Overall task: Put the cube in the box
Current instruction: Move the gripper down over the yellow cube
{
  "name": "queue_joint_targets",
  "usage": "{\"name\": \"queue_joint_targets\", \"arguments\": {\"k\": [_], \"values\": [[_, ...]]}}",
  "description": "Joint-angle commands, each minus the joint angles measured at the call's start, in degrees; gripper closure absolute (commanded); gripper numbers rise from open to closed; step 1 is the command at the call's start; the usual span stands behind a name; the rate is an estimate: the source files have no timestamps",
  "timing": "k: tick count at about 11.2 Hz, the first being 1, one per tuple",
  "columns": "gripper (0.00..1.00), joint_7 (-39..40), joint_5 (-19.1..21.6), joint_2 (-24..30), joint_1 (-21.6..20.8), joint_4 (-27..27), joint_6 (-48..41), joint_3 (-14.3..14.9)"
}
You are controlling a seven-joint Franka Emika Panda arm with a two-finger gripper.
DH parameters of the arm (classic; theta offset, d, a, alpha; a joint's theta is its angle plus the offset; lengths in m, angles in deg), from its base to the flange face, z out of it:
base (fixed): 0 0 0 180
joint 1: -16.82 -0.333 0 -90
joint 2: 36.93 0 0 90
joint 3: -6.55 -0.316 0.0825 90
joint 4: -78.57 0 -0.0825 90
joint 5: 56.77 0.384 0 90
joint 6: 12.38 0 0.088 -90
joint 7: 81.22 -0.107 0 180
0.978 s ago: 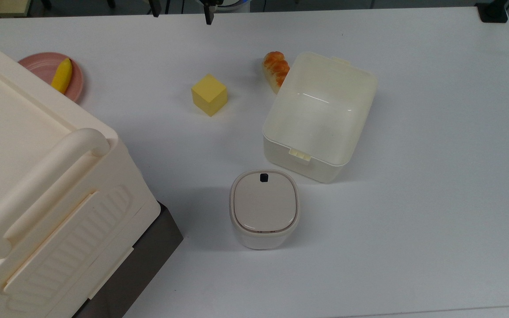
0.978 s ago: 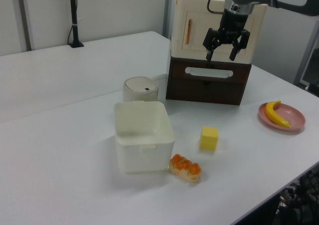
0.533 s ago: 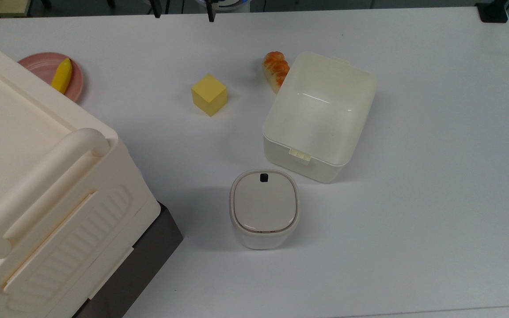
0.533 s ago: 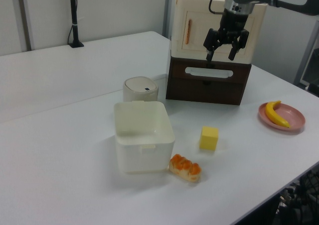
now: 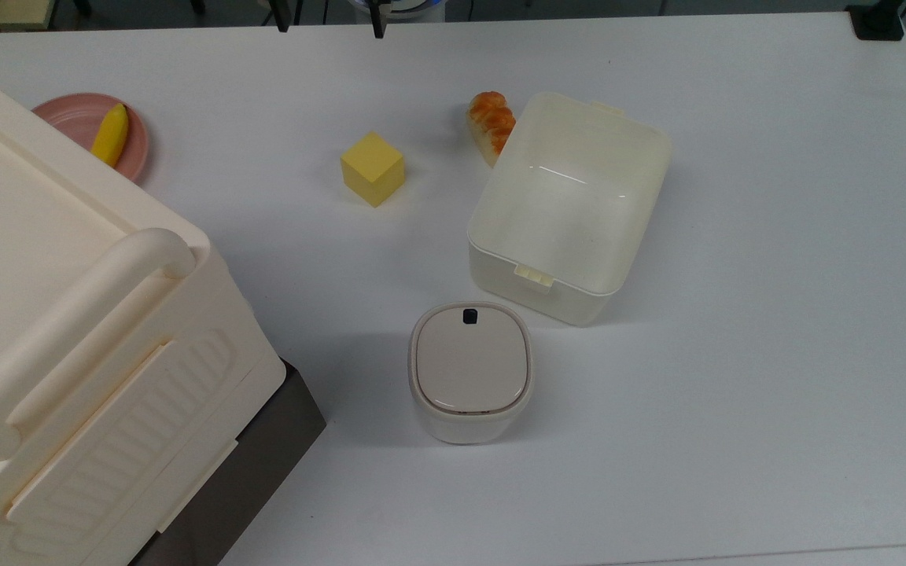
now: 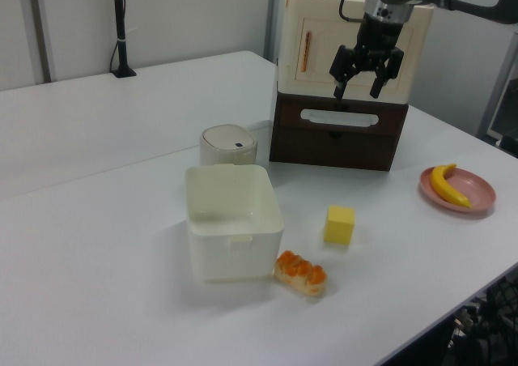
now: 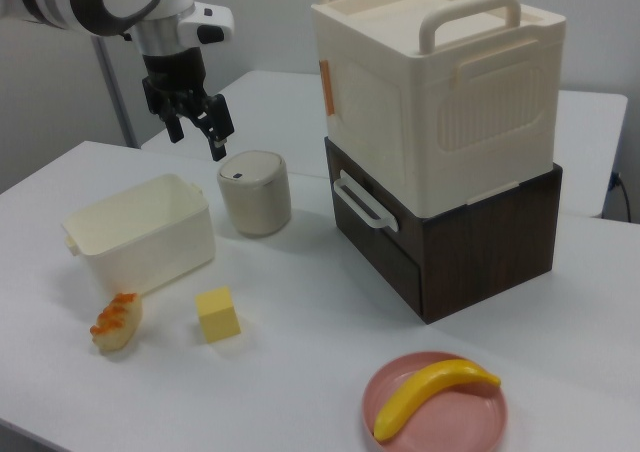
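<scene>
The cube (image 5: pixel 373 168) sits on the white counter (image 5: pixel 736 393), apart from the box (image 5: pixel 571 206) on the top view's left, with bare counter between them; a bread piece (image 5: pixel 491 126) touches the box's far corner. The tool (image 6: pixel 361 74) hangs high above the cube, fingers (image 7: pixel 216 120) spread wide and holding nothing; a lidded bin (image 5: pixel 470 371) stands near the box. Since a second ago the tool has stayed still; cube and box are unmoved.

arm raised, fingers (image 6: pixel 359 80) spread apart, pointing down.
</scene>
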Motion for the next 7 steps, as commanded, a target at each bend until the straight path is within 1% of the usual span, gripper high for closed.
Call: {"name": "queue_joint_targets", "arguments": {"k": [1,4,5,6,7], "values": [[0.00,0.49,1.28,0.64,-1.05,-0.03,-1.68,1.34],[0.00,1.28,1.02,1.35,-0.34,2.60,-1.16,1.52],[0.00,1.37,0.93,1.35,-0.26,3.74,-0.98,2.04],[0.00,1.37,0.41,1.43,-0.60,6.19,0.50,3.26],[0.00,1.37,0.32,1.78,-0.35,8.39,2.60,3.45]]}}
